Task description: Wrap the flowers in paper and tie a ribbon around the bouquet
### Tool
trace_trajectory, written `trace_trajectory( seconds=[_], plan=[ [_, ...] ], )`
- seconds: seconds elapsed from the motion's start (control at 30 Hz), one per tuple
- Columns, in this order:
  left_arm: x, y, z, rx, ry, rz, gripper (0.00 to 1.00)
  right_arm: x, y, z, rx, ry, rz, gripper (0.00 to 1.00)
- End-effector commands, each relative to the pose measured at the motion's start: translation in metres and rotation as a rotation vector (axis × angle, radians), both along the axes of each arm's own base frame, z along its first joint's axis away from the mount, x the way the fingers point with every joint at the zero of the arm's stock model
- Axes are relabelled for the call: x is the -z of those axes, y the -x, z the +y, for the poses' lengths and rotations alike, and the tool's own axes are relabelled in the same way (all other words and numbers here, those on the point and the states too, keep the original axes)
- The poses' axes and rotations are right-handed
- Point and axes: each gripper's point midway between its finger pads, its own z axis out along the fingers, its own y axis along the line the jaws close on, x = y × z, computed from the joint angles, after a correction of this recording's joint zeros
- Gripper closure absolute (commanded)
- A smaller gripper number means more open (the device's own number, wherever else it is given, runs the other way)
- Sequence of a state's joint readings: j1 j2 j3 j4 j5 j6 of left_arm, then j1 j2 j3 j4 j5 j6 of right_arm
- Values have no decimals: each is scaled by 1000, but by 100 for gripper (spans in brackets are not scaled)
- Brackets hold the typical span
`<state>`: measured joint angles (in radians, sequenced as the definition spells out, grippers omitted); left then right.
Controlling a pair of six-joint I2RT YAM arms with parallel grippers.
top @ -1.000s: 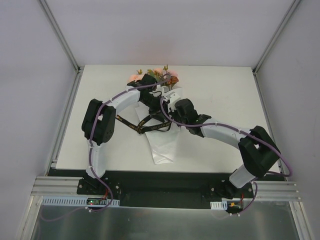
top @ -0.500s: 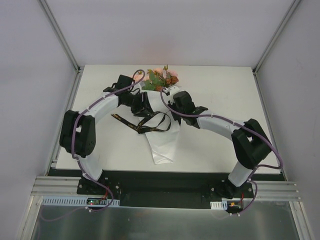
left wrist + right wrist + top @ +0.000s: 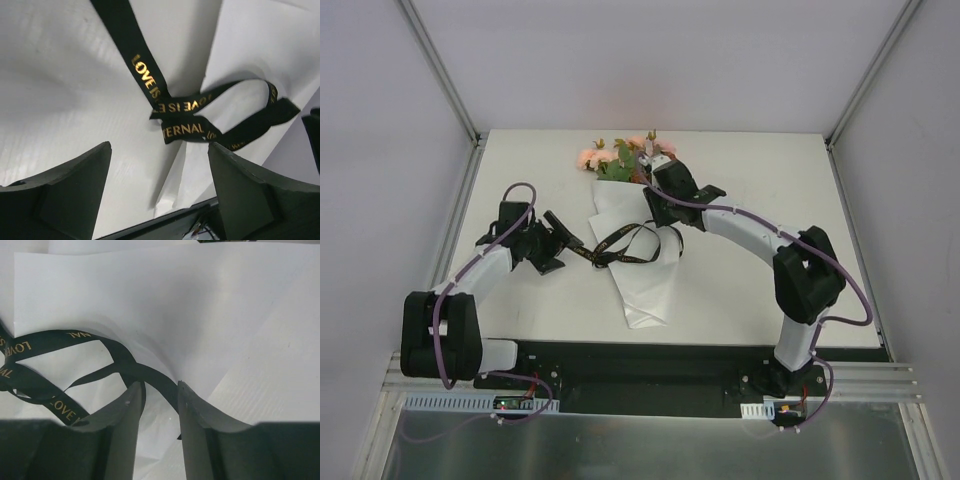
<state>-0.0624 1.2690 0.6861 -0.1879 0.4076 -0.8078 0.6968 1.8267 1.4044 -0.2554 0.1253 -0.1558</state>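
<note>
The bouquet lies lengthwise on the table, with the pink and rust flowers (image 3: 615, 157) at the far end and the white paper (image 3: 642, 285) wrapped round the stems as a cone. The black ribbon (image 3: 603, 254) with gold lettering is crossed in a loose knot (image 3: 175, 107) over the paper. My left gripper (image 3: 563, 250) stands wide open to the left of the cone, nothing between its fingers (image 3: 75, 190). My right gripper (image 3: 657, 218) hovers over the upper cone, partly open. A ribbon strand (image 3: 157, 377) runs across just beyond its tips (image 3: 158, 385), not pinched.
The white table (image 3: 770, 200) is walled by a metal frame and pale panels at left, right and back. The right arm (image 3: 750, 235) arches across the right half of the table. The black base rail (image 3: 640, 365) runs along the near edge.
The left arm has swung back to the left, away from the bouquet, and its jaws have opened wide. The right gripper has opened off the ribbon, which now lies slack.
</note>
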Motion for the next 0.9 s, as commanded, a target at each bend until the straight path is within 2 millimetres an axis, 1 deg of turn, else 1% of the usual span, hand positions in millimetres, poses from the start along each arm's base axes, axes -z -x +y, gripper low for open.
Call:
trace_trajectory(
  seconds=[0.0,0.03,0.07,0.1,0.13,0.17,0.23,0.3,0.33,0.37,0.4,0.47,0.57,0.6,0.7,0.8,0.87],
  plan=[
    [16,-19,12,-124,26,80,22,-22,17,-15,42,28,85,52],
    [18,-23,12,-131,28,95,23,-31,21,-16,44,24,88,50],
    [28,-24,12,-136,28,135,25,-28,31,-26,55,60,137,48],
    [27,-30,11,-141,46,148,31,-33,35,-28,52,63,149,44],
    [30,-31,10,-145,57,169,31,-41,42,-30,52,58,156,44],
    [36,-32,9,-149,62,197,32,-39,51,-32,40,51,181,44],
    [42,-34,12,-178,54,219,32,-41,64,-34,26,0,179,44],
    [50,-37,20,-211,1,222,31,-36,69,-34,18,-18,183,43],
    [51,-38,23,-222,-13,222,29,-30,71,-34,11,-21,188,44],
    [54,-39,25,-231,-25,226,28,-24,72,-30,-1,-24,203,44],
    [58,-38,26,-230,-37,234,28,-20,75,-23,-33,-45,232,46],
    [66,-37,28,-237,-47,263,30,-9,73,-13,-57,-45,264,47],
    [73,-38,28,-244,-96,272,43,-4,68,-3,-63,-68,278,46],
    [74,-39,28,-239,-120,263,43,-1,65,1,-63,-67,283,46],
    [78,-39,33,-254,-225,268,43,3,62,1,-44,-38,278,46],
    [81,-31,35,-259,-309,317,43,7,62,-4,-30,-9,276,45],
    [80,-27,36,-258,-377,346,44,10,62,-9,-15,14,273,45]
  ],
)
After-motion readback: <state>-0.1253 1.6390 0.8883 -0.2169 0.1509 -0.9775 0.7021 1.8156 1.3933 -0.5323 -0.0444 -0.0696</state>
